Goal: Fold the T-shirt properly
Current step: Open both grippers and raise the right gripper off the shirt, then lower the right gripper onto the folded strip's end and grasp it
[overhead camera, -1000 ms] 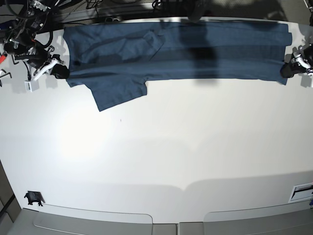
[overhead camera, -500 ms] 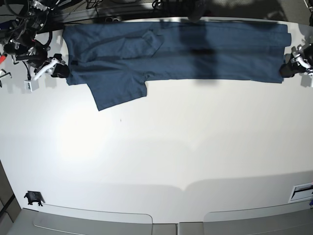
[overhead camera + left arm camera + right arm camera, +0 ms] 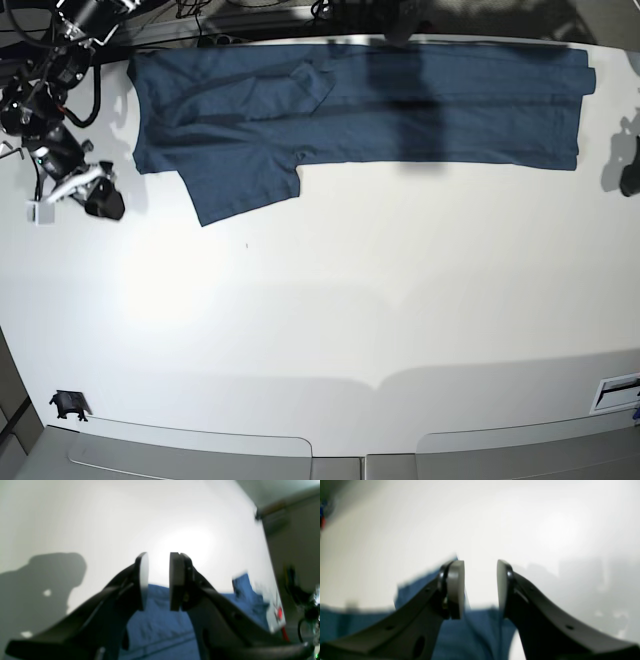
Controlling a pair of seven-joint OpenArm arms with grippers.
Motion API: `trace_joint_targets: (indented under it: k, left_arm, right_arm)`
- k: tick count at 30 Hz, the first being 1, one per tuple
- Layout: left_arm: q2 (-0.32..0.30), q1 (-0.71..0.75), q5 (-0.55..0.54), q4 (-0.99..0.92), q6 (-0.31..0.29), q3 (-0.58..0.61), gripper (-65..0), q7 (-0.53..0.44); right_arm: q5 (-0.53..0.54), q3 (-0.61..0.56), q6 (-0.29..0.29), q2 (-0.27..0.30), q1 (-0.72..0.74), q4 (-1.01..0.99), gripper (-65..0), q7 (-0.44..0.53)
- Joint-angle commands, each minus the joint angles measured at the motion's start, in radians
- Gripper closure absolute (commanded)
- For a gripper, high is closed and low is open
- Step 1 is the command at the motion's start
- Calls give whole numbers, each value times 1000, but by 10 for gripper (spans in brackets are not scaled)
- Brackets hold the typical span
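White tabletop (image 3: 320, 320) fills nearly the whole base view, bare across its centre and lower half. Along its top edge lies the T-shirt (image 3: 400, 105), a dark blue band whose long axis runs left to right across the frame, from the upper left to the upper right. One sleeve (image 3: 240, 185) hangs down from the band at the left, toward the frame's centre.

Right gripper (image 3: 100, 200) sits at the left edge of the base view, just below and outside the shirt's lower-left corner, apart from the cloth. In its wrist view the right gripper (image 3: 480, 587) shows its jaws spread with white table between them, and blue fabric lies low in the frame, beneath and behind the fingers (image 3: 456, 590).

Left gripper (image 3: 632, 178) appears only in part at the right edge of the base view, below and outside the shirt's lower-right corner. Its wrist view shows the left gripper (image 3: 158, 580) likewise parted and holding nothing (cloth is visible only behind the pads (image 3: 175, 580)).

Each arm is thus nearest one end of the band. A lengthwise fold would probably call for both to reach up-frame to those corners.
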Motion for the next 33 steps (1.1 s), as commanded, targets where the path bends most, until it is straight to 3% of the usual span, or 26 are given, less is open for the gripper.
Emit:
trace_joint_targets:
  k: [1,8,11,14,17,23,30,33]
  left_arm:
    - [-27,-5,-28,15,-9,-26,-128,-18]
    - [-26,-5,-28,15,-9,-63,-128,-18]
    - [-25,-4,-28,15,-9,-63,-128,-18]
    - [-25,-4,-28,15,-9,-63,-128,-18]
    - [-24,-4,-12,15,-9,-63,-128,-18]
    - [-25,-2,-12,15,-9,-63,-128,-18]
    - [-24,-2,-13,15,-9,-63,-128,-18]
    - [-25,-2,-12,15,-9,-63,-127,-18]
  right_arm:
    - [21,4,7,8,37,19,-205,23]
    - [-148,-99,7,-42,112,12,-209,77]
    - [-260,-191,3,-50,113,-3,-276,136]
    - [-357,-273,-43,-53,113,-40,-347,222]
    - [-427,-329,-60,-58,113,-86,-360,296]
    - [-441,-376,-99,-58,117,-212,-360,365]
    - [-437,-376,-98,-59,124,-357,-360,365]
    - [-385,-376,-97,-61,124,-386,-360,343]
